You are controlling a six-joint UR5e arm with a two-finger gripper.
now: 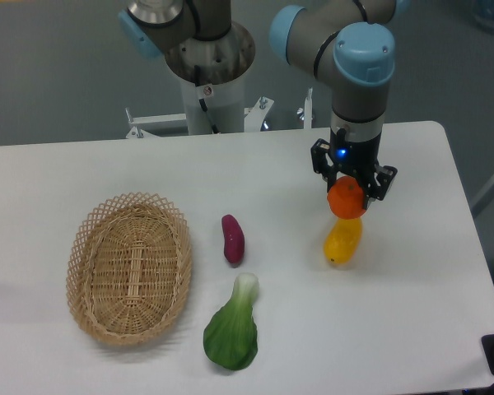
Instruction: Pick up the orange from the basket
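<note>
The gripper (347, 195) hangs over the right half of the white table (82, 169), pointing straight down from the arm's wrist, which carries a light-blue cap and a small lit blue indicator. Its jaws are closed on the orange (344, 198), a small round bright fruit seated between the two dark fingers, one finger showing on each side of it. The orange is raised off the table surface and sits directly above the upper end of an oval yellow-orange fruit (342, 239), which lies on the table just below the gripper; whether the two fruits touch cannot be told from this view. The basket (128, 267), an oval wicker piece of tan straw with an open-weave rim, rests on the left part of the table, well apart from the gripper and the orange. No fruit is visible inside it; only its woven floor shows. Between the basket and the gripper lies a small purple sweet-potato-shaped item (232, 239), set roughly upright in the frame and just right of the basket's rim without touching it. Below that item lies a green leafy vegetable (232, 331) with a pale stalk end pointing toward the purple item; the two are near each other but apart. The arm's base column (208, 74) stands behind the far edge of the table, near its centre.
</note>
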